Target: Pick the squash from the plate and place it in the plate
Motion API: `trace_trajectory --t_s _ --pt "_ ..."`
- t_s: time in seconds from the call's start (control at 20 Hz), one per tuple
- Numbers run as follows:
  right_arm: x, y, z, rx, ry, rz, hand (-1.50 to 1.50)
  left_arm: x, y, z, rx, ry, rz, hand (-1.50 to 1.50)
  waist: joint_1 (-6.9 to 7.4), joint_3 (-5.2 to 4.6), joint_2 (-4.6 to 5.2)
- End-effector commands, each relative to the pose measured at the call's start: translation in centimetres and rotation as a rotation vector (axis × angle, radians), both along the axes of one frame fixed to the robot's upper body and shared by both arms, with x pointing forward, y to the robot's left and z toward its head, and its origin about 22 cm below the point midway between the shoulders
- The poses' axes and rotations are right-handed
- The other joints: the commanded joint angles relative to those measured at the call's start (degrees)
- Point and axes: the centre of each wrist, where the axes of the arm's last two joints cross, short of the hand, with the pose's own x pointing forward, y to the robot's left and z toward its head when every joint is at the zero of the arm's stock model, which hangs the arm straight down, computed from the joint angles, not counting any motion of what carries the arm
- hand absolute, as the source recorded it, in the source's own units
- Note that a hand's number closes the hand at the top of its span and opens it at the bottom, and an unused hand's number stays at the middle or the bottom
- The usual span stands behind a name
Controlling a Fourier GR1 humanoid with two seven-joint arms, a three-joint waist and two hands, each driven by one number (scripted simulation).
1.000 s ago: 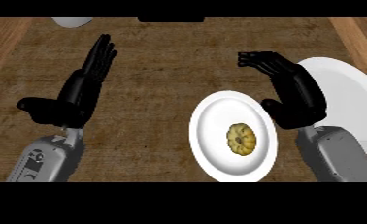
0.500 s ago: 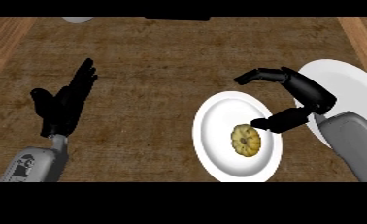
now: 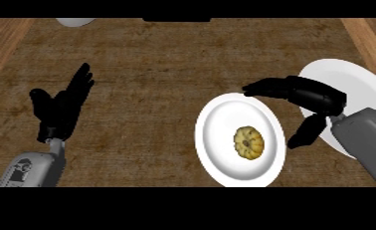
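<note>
A small yellow, ribbed squash (image 3: 249,143) lies in the middle of a white plate (image 3: 219,124) at the lower right of the counter. My right hand (image 3: 312,99) hangs just right of that plate, fingers arched over its upper right rim and thumb pointing down beside it, holding nothing. A second white plate (image 3: 345,77) lies further right, partly hidden behind this hand and forearm. My left hand (image 3: 62,107) rests open at the left, fingers straight and pointing up, far from both plates.
The counter's top is brown, grained wood with wooden strips along both sides. A pale round object (image 3: 75,22) peeks in at the top left edge, and a dark shape (image 3: 176,19) sits at the top centre.
My right hand has come lower and nearer the squash plate, its thumb swinging down beside the rim. My left hand has sunk toward the lower left. The squash has stayed put.
</note>
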Motion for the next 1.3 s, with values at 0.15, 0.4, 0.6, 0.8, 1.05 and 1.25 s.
trace_trajectory --t_s 0.15,0.4,0.6,0.8,1.05,1.25 --pt "0.4 2.8 3.4 -0.157 -0.05 0.041 -1.5 -0.3 -0.1 -1.2 0.009 0.019 0.006 0.0 -0.61 -0.02 -0.17" --pt "-2.1 5.3 1.2 -0.344 -0.026 0.062 -1.5 0.2 0.6 -1.5 -0.012 0.014 0.017 0.0 -1.0 -0.04 -0.21" --pt "-3.1 4.5 1.6 -0.464 -0.073 0.086 -1.5 0.4 1.5 -0.7 -0.004 0.013 0.018 0.0 -1.27 -0.03 -0.27" --pt "-3.3 7.4 0.3 -0.533 -0.147 0.074 -1.5 -0.5 0.0 -1.1 0.01 0.007 0.024 0.0 -0.72 0.0 -0.22" --pt "-2.5 8.9 -1.0 -0.671 -0.148 0.078 -1.5 0.0 0.1 0.4 -0.015 0.003 0.009 0.0 -0.29 0.01 -0.13" --pt "-2.1 8.5 -2.5 -0.718 -0.124 0.077 -1.5 -0.2 2.3 -2.5 -0.002 0.014 0.01 0.0 -0.4 -0.01 0.03"
